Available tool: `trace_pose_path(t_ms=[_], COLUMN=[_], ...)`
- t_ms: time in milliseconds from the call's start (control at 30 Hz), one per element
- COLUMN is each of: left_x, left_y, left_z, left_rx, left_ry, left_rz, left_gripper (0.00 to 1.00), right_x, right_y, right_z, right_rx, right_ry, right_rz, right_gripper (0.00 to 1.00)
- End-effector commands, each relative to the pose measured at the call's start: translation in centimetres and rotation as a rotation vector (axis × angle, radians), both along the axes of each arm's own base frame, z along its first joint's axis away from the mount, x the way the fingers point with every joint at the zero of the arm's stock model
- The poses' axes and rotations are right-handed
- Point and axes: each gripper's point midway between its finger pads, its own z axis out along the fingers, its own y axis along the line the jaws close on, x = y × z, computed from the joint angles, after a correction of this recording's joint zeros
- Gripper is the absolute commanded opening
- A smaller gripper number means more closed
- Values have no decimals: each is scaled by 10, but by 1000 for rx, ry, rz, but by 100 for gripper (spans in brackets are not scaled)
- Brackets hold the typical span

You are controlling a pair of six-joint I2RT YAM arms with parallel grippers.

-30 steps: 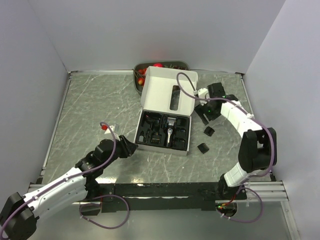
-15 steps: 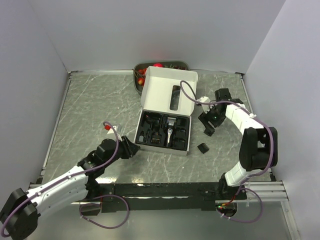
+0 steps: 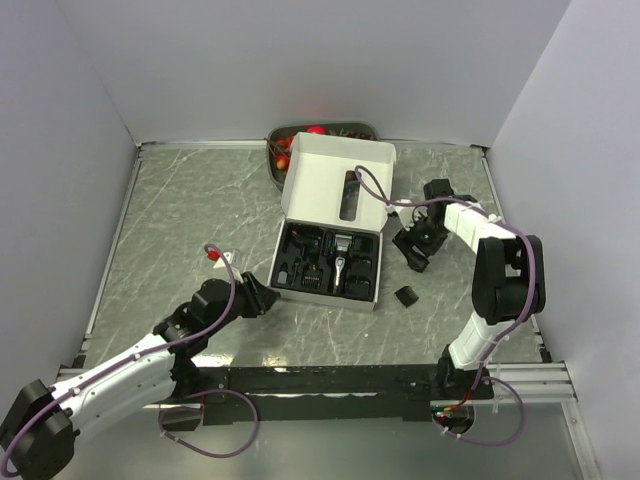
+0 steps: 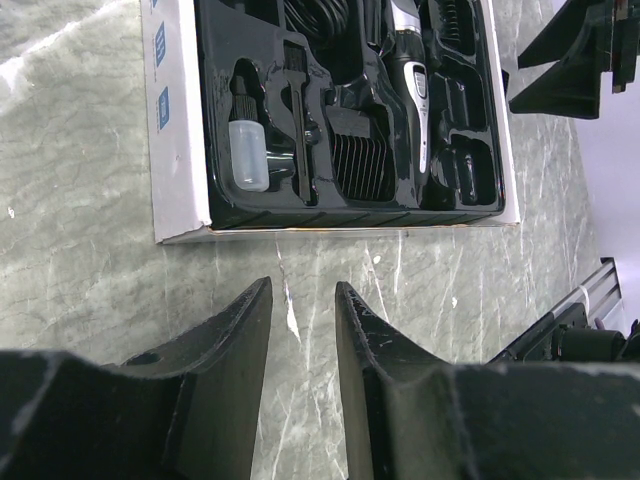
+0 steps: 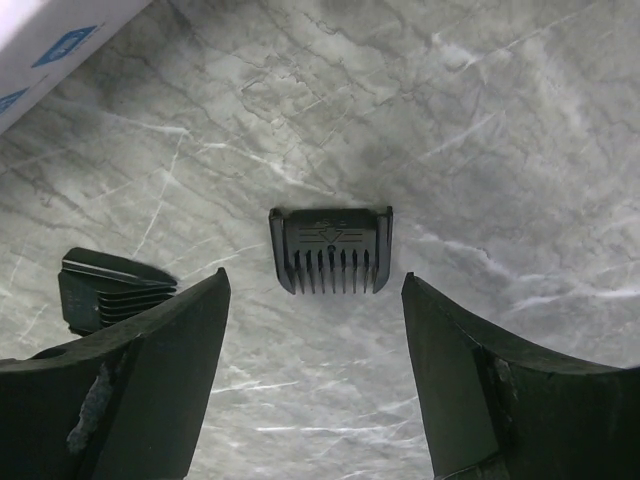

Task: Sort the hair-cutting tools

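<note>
Lying flat, comb guard [image 5: 331, 250], framed by right pincer [image 5: 315, 282]

Left half of the tabletop [image 3: 180, 210] is wide open marble, with only the left gripper [image 4: 301, 285] over it. That gripper's jaws are apart with nothing between them, and there's a bare strip between them and the box [image 4: 178, 120] wall. The box sits mid-table, and its raised lid [image 3: 318, 190] walls off the fruit tray [image 3: 360, 128] at the far edge. It's tighter on the right: the right gripper [image 5: 314, 275] is in the lane between the box and the right edge, fingers spread around a guard [image 5: 331, 250] with a gap either side. A second guard [image 5: 105, 287] lies right by one finger, toward the near edge.
</note>
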Motion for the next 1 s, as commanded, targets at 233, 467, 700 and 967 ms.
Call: trace_pose_path(t_ms=[233, 467, 700, 967], left_x=[4, 4, 4, 3], left_y=[-2, -2, -2, -2], left_z=[2, 2, 3, 4], left_rx=[-6, -4, -6, -9], left_ry=[-14, -12, -15, -18], left_rz=[4, 5, 5, 5], left_gripper=[38, 38, 38, 38], right_x=[14, 9, 0, -6], right_y=[2, 0, -1, -4], right_z=[-12, -23, -36, -38], right_rx=[-2, -10, -30, -44], right_ry=[35, 63, 96, 80], right_rz=[67, 72, 72, 63], right_gripper=[84, 84, 82, 71])
